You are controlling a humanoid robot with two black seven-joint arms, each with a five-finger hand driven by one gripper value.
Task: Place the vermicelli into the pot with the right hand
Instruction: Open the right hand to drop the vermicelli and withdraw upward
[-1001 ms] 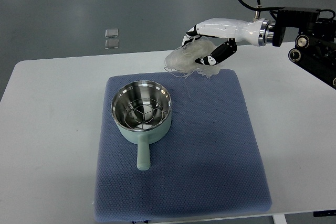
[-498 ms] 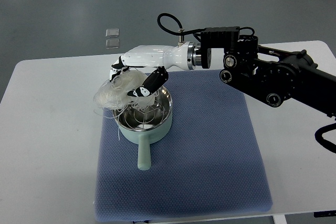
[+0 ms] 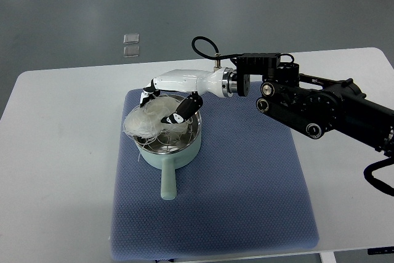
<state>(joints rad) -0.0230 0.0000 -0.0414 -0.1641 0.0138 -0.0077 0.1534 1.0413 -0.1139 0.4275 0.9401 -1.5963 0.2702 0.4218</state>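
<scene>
Vermicelli point(image 3: 146, 121), 1 pale tangle, pinched by right hand point(image 3: 167, 108) over left rim of pot point(image 3: 167, 146) on blue mat point(image 3: 246, 177), strands draping outside; judged best shifted toward centre and lowered before fingers part, so nothing spills.

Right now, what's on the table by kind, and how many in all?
Pot: 1
Vermicelli bundle: 1, held by the right hand over the pot's left rim
Blue mat: 1
Total: 3
</scene>
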